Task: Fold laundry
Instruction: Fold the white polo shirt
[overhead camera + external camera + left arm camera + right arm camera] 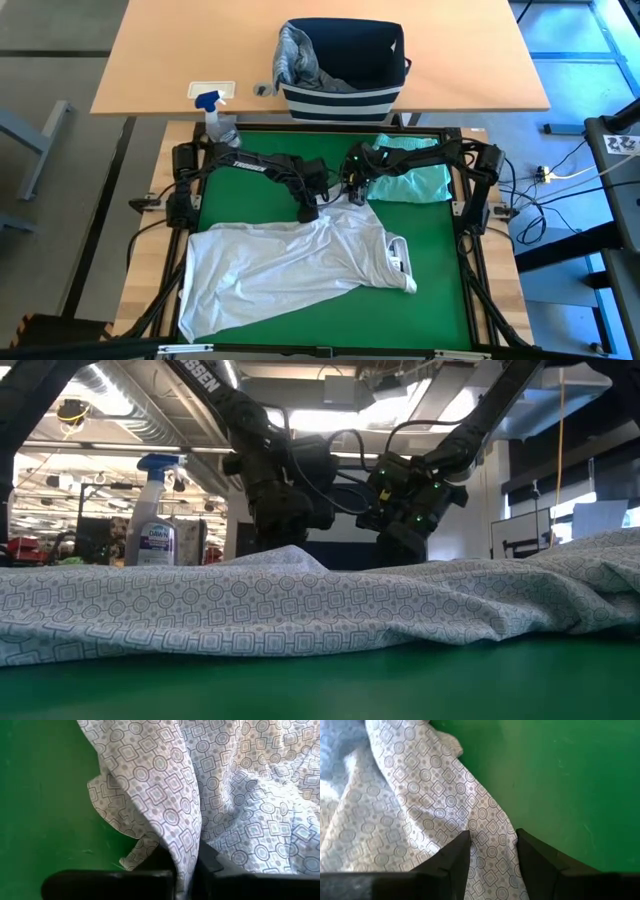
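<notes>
High view shows the white t-shirt (300, 265) spread flat on the green tabletop (440, 300), its far edge directly under the left gripper (307, 212), which is clenched on a pinched fold of the cloth, while the right gripper (356, 193) hangs just beside that same edge with its fingers parted around a strip of the fabric. Fingertips of both grippers are hidden behind the raised cloth in the low view, and the collar is too small to read. Up close the soft, wrinkled cloth has a fine print of small squares and circles, and a folded mint-teal garment (415, 180) lies near the right gripper.
</notes>
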